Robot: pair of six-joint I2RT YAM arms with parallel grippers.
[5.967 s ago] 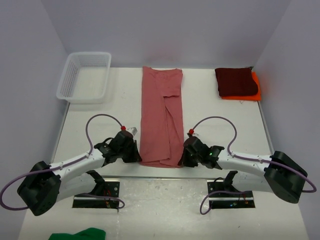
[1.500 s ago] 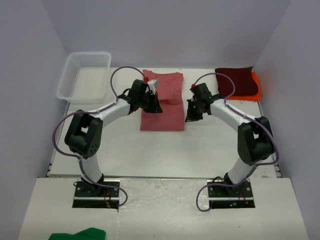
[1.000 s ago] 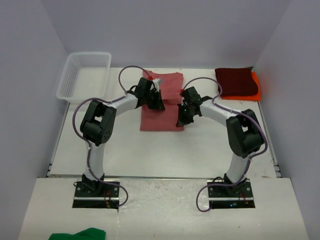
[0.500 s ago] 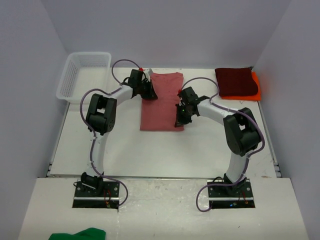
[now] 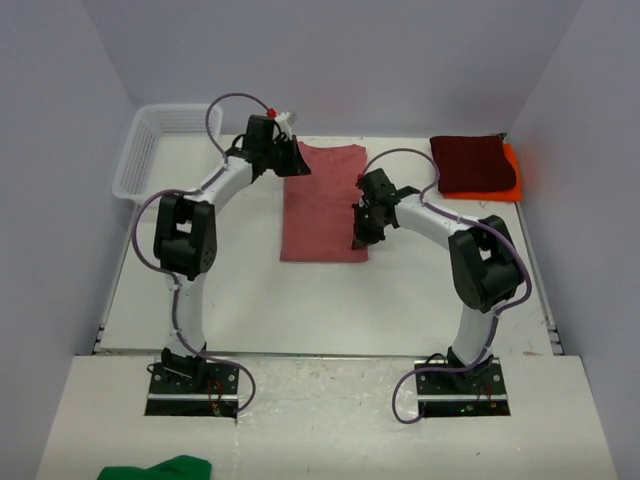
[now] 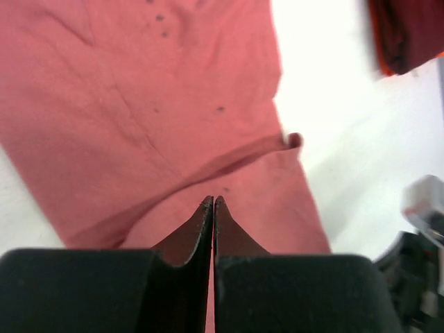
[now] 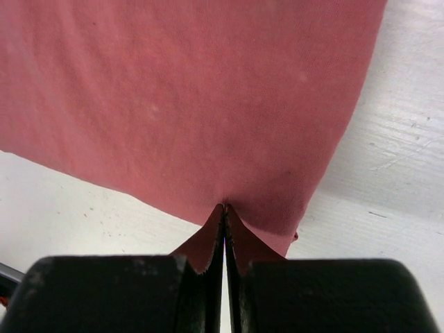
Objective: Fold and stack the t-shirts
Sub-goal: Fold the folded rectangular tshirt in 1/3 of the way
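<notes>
The rose t-shirt (image 5: 322, 205), a long strip seconds ago, now lies halved mid-back on the worktop; right gripper (image 5: 358, 238) jaws rest shut on the cloth near its right edge, left gripper (image 5: 292, 162) jaws are shut at its far-left corner; stacking seems next

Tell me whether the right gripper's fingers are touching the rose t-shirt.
Touching. The right wrist view shows the rose t-shirt lying flat under the shut fingers of the right gripper, not pinched.
</notes>
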